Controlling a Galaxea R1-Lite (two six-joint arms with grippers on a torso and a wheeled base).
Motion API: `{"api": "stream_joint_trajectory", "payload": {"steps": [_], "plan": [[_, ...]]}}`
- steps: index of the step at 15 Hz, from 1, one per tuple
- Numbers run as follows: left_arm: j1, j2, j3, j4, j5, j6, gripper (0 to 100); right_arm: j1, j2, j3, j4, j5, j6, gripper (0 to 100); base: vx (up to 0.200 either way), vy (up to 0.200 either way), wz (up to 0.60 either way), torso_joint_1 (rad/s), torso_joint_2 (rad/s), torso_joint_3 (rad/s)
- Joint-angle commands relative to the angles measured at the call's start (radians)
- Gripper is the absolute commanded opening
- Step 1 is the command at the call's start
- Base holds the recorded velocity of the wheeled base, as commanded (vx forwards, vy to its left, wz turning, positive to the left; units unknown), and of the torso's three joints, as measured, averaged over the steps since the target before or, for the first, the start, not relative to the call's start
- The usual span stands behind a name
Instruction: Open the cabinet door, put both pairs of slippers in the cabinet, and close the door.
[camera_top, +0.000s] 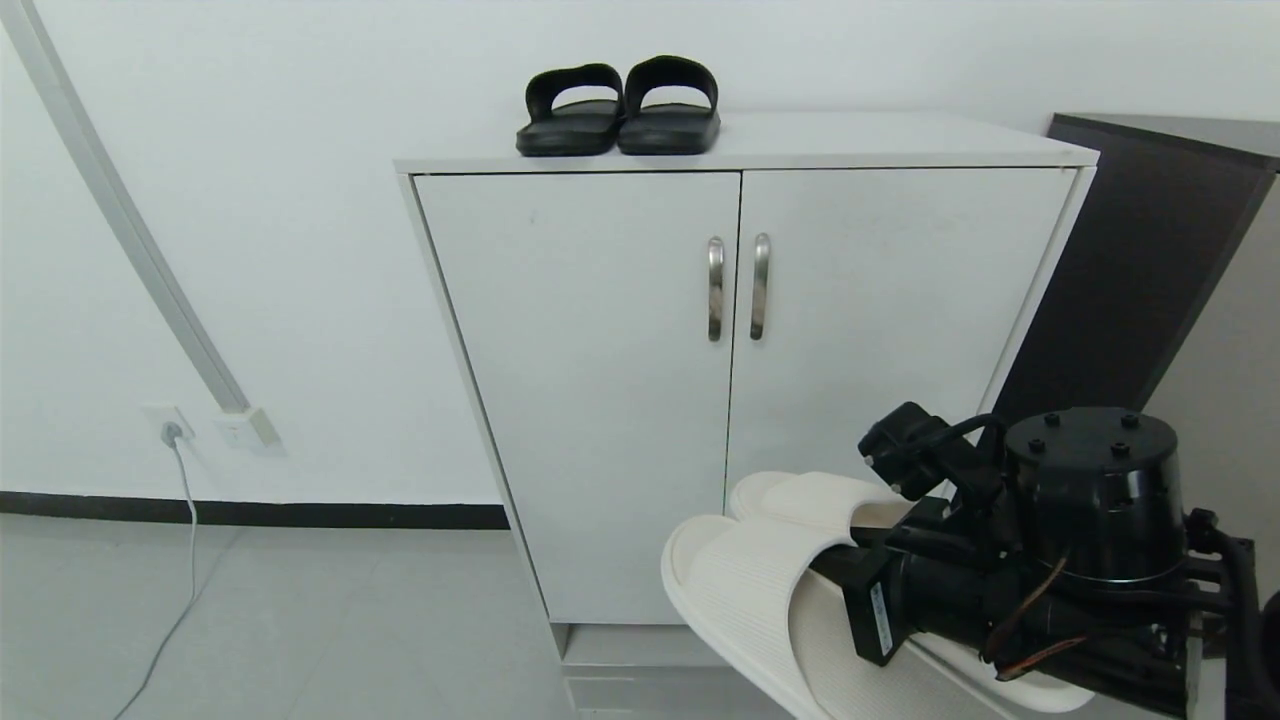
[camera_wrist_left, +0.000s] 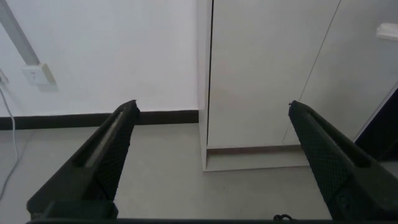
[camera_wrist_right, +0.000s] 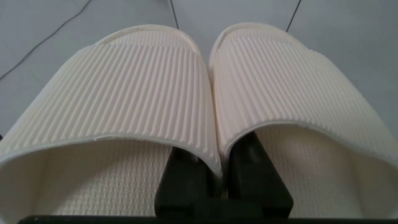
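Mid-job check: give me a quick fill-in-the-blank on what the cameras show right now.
1. The black slippers sit on ____ of the cabinet.
2. Both doors are ____.
3. The left gripper is ____, holding nothing.
4. The right gripper is ____ on the white slippers.
Missing words: top; closed; open; shut.

cabinet (camera_top: 580, 400): plain white | handles (camera_top: 715, 288): brushed silver | black slippers (camera_top: 618, 110): solid matte black | cream slippers (camera_wrist_right: 143, 93): cream, fine ribbed straps, pebbled footbeds | wall (camera_top: 250, 200): white | skirting (camera_top: 250, 513): black band | floor (camera_top: 350, 620): light grey | side unit (camera_top: 1130, 270): dark brown-black
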Motion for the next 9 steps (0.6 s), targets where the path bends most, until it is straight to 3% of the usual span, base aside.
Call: {"api": "stream_joint_trajectory", "payload": {"steps": [1,4,9], "plan": [[0.000,0.001,0.000,0.000,0.000,0.003,100,0.001,0.000,0.000,-0.001,0.000,0.000,0,0.000,0.000,0.00,-0.017,0.43,0.427],[0.000,0.001,0.000,0.000,0.000,0.000,100,0.001,0.000,0.004,-0.001,0.000,0.000,0,0.000,0.000,0.00,-0.005,0.17,0.170],[0.000,0.000,-0.006,-0.003,0.000,0.003,100,0.001,-0.002,0.005,-0.002,0.003,0.002,0,0.000,0.000,0.00,0.000,0.01,0.009]]}}
